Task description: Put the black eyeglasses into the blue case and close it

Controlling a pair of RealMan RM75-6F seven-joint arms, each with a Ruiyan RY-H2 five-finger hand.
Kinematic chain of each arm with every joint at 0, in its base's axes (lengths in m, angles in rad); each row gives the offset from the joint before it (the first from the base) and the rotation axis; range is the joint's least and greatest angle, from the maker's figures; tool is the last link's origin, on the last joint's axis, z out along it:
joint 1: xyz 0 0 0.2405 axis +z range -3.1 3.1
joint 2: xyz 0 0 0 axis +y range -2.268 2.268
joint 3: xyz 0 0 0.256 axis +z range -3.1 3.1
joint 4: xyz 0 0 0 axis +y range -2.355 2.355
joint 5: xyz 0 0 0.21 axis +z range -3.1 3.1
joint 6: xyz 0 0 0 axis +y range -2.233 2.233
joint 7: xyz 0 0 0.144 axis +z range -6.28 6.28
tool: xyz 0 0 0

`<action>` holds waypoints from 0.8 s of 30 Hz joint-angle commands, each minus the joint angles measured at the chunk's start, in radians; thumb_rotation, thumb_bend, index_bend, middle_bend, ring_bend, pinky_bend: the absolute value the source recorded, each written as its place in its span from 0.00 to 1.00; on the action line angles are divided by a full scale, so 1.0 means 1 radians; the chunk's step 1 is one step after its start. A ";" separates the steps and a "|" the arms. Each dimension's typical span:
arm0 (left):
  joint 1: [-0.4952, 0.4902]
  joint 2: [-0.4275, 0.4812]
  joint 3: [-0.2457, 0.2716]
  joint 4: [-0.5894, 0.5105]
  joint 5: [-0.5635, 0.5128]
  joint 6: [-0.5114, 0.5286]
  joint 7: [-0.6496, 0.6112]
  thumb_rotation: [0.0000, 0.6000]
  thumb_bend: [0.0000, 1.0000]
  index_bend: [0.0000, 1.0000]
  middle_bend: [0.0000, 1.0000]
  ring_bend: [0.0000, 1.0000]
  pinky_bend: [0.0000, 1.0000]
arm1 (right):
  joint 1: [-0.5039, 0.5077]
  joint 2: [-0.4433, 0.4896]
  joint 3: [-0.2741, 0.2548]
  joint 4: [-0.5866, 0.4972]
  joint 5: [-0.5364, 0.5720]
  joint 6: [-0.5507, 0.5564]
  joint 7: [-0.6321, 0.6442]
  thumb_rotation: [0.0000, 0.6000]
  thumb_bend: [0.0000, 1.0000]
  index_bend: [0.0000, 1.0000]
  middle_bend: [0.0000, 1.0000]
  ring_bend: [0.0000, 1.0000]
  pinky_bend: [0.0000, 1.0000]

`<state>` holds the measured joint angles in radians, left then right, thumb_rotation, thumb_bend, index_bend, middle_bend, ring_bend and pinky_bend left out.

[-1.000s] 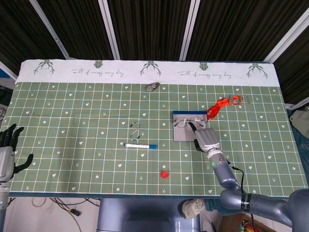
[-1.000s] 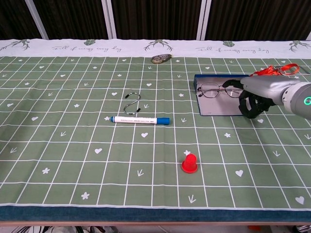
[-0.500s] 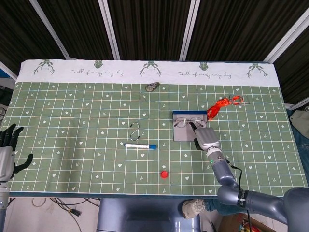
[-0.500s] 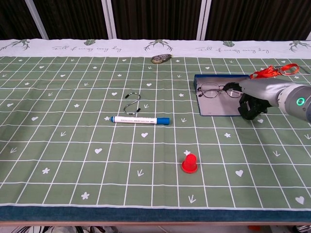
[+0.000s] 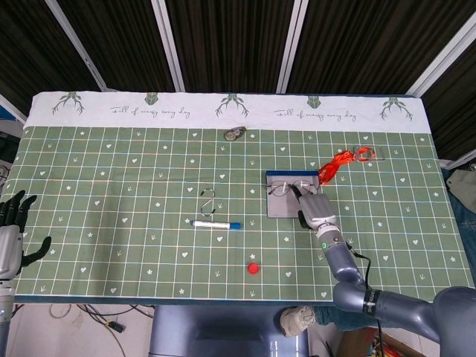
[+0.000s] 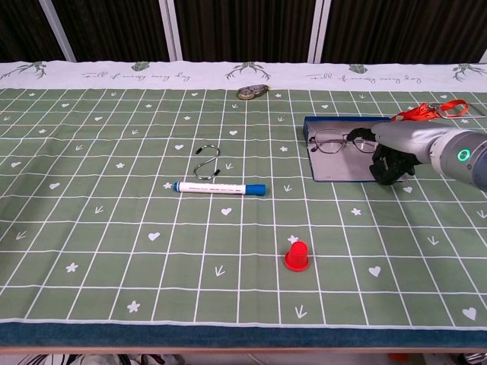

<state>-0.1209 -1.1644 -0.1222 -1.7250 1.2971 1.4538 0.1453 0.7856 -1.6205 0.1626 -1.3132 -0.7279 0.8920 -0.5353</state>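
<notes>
The black-rimmed eyeglasses (image 5: 288, 187) (image 6: 335, 140) lie on the far part of the blue case (image 5: 281, 208) (image 6: 340, 169). The case lies flat and open, its grey lining up. My right hand (image 5: 317, 210) (image 6: 396, 152) is at the case's right edge. Its dark fingers curl down over the right part of the case, and one fingertip reaches toward the middle of the glasses. Whether that fingertip touches the frame I cannot tell. My left hand (image 5: 11, 230) hangs open off the table's near-left corner, seen only in the head view.
A blue-capped white marker (image 5: 216, 224) (image 6: 219, 187) and a metal S-hook (image 5: 210, 201) (image 6: 207, 161) lie mid-table. A red cap (image 5: 253, 268) (image 6: 297, 256) stands nearer the front. An orange lanyard (image 5: 341, 160) (image 6: 430, 111) lies right behind the case, and a small metal object (image 5: 236, 134) (image 6: 251, 92) farther back.
My right hand has crept a little toward the far side along the case's right edge. The glasses and case have stayed where they were. The left hand is still.
</notes>
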 commanded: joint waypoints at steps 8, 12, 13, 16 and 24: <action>0.000 0.002 0.000 -0.001 -0.002 -0.002 -0.001 1.00 0.31 0.09 0.00 0.00 0.00 | 0.026 -0.018 0.018 0.044 0.064 -0.013 -0.037 1.00 0.70 0.09 0.58 0.58 0.64; 0.000 0.002 -0.001 -0.002 -0.002 -0.002 -0.002 1.00 0.31 0.09 0.00 0.00 0.00 | 0.036 -0.024 0.024 0.054 0.089 -0.014 -0.054 1.00 0.70 0.09 0.59 0.58 0.64; 0.000 0.002 -0.001 -0.003 -0.002 -0.002 -0.002 1.00 0.31 0.09 0.00 0.00 0.00 | 0.038 -0.025 0.026 0.056 0.095 -0.015 -0.057 1.00 0.70 0.09 0.59 0.58 0.65; 0.000 0.003 -0.001 -0.003 -0.002 -0.002 -0.003 1.00 0.31 0.09 0.00 0.00 0.00 | 0.046 -0.030 0.034 0.067 0.111 -0.015 -0.064 1.00 0.70 0.09 0.59 0.58 0.65; 0.000 0.004 0.000 -0.003 -0.003 -0.004 -0.004 1.00 0.31 0.09 0.00 0.00 0.00 | 0.064 -0.039 0.055 0.091 0.145 -0.018 -0.073 1.00 0.70 0.09 0.59 0.59 0.65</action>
<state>-0.1212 -1.1608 -0.1227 -1.7281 1.2940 1.4494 0.1410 0.8476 -1.6586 0.2162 -1.2235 -0.5849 0.8752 -0.6075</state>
